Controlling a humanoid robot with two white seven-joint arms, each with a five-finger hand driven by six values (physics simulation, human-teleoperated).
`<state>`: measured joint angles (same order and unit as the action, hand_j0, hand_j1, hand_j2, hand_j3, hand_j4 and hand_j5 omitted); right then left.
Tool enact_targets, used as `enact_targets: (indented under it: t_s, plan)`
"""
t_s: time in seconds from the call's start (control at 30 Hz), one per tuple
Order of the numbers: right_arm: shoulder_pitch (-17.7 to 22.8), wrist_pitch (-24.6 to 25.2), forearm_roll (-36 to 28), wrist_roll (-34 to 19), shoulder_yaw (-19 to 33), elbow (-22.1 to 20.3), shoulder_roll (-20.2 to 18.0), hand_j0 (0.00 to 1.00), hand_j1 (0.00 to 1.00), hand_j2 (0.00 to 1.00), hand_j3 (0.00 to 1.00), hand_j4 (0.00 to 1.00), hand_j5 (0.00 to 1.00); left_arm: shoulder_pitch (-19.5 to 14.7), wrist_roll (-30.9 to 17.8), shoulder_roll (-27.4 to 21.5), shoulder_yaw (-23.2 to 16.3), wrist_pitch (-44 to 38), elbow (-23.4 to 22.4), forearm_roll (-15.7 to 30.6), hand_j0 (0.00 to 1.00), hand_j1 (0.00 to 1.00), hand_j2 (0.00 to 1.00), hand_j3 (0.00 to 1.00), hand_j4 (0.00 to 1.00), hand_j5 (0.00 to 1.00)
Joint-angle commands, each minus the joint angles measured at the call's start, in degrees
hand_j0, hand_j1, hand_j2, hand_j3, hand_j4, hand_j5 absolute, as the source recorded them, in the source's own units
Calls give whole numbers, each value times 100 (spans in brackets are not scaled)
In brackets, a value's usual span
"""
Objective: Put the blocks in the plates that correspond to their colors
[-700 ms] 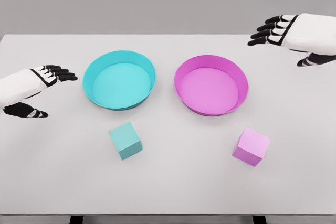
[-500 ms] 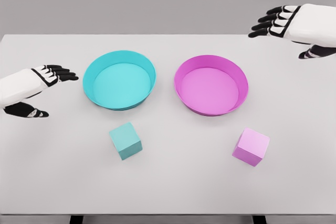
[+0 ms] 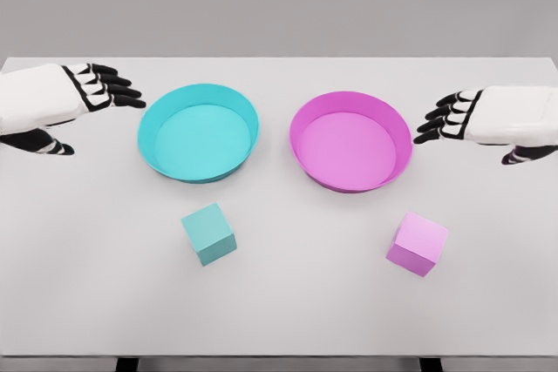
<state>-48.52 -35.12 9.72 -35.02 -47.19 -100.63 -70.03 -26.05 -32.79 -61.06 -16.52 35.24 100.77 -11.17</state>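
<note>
Right robot hand (image 3: 466, 119), fingers spread and empty, hovers beside the pink plate (image 3: 350, 140); the pink block (image 3: 418, 244) lies on the table (image 3: 288, 302) below it, nearer than the left robot hand (image 3: 83, 93), likewise empty.

White table (image 3: 96, 302) seen from above, teal plate (image 3: 198, 132) left of centre, pink plate (image 3: 350, 140) just beside it on the right, teal block (image 3: 209, 233) in front of the teal plate, pink block (image 3: 418, 244) in front of the pink plate, both blocks apart from the plates
</note>
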Motion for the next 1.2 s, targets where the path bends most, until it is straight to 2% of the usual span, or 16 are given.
enact_targets:
  t_s: [0.0,0.03,0.1,0.13,0.17,0.23,0.3,0.37,0.67,1.07,1.17]
  plan:
    - [0,12,-23,2,-458,-18,182,100,100,100,100,100,100,-4,-221,-55,-737,-24,21,273,100,100,100,100,100,100]
    - [0,12,-14,2,-528,-18,183,100,100,100,100,100,100,-628,-221,-47,-1458,-24,21,414,100,100,100,100,100,100]
    - [0,12,-14,2,-625,-18,191,100,100,100,100,100,100,-1314,-221,-38,-2302,-24,21,686,100,100,100,100,100,100]
    - [0,12,-14,2,-660,-18,191,100,100,100,100,100,100,-1868,-221,15,-3049,-24,13,897,100,100,100,100,100,100]
    - [0,12,-14,2,-721,-18,191,100,100,100,100,100,100,-2167,-221,32,-3488,-24,21,1064,100,100,100,100,100,100]
    - [0,12,39,2,-924,-18,191,100,100,100,100,100,100,-2800,-221,226,-4192,-24,13,1363,100,100,100,100,100,100]
    - [0,12,39,2,-1020,-27,218,100,100,100,100,100,100,-3125,-221,279,-4649,-24,21,1460,100,100,100,100,100,100]
    - [0,12,39,2,-1161,-27,262,100,100,100,100,100,100,-3214,-221,287,-4773,-24,21,1468,100,100,100,100,100,100]
    - [-18,12,39,2,-1460,-27,315,100,100,100,100,100,100,-3214,-221,490,-5037,-24,21,1442,100,100,100,100,100,100]
    - [-123,12,39,2,-1759,-27,534,100,100,100,100,100,100,-3117,-221,700,-5045,-24,13,1310,100,100,100,100,100,100]
    - [-211,12,65,2,-2066,-27,613,100,100,100,100,100,100,-3038,-221,771,-5037,-24,-5,1099,100,100,100,100,100,100]
